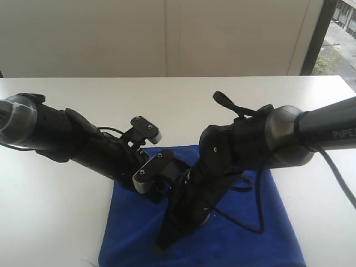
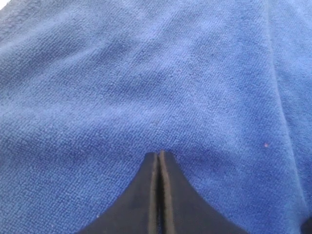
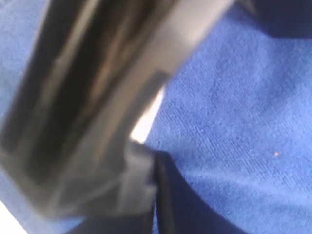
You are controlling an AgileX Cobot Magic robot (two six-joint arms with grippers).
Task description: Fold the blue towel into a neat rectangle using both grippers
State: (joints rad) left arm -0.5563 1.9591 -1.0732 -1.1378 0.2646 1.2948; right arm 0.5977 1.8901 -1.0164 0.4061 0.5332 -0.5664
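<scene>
Blue towel (image 1: pixel 261 222) lay right under both tips; left gripper (image 2: pixel 159 155) & right gripper (image 1: pixel 164 240) pressed together, w/ left touching cloth.

Black arms (image 1: pixel 83 144) carry grey collars (image 1: pixel 283 130), looped black cables (image 1: pixel 260 206), white lettering (image 1: pixel 345 132) and tapered black pincers (image 2: pixel 159 154).

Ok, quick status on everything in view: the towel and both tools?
blue towel: lying flat on the white table, only slight creases, no part lifted.
left tool: shut, tips down at the towel, no cloth visibly pinched.
right tool: shut, low over the towel; its wrist view is blurred, so contact is unclear.
</scene>
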